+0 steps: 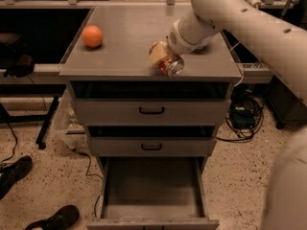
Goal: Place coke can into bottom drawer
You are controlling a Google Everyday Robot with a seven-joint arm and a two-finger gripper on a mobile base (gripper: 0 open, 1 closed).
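Note:
The coke can (171,65) is red-orange and lies tilted, its silver top facing the front, near the front right edge of the cabinet top (124,47). My gripper (163,57) is shut on the coke can, with a tan finger (156,54) against the can's left side. The bottom drawer (153,188) is pulled open below, its flat grey interior bare. It lies well below the can and slightly to its left.
An orange (92,36) sits at the left of the cabinet top. Two shallower drawers with black handles (151,110) are shut. Shoes (53,218) lie on the floor at the lower left. Cables and a box (243,115) are at the right.

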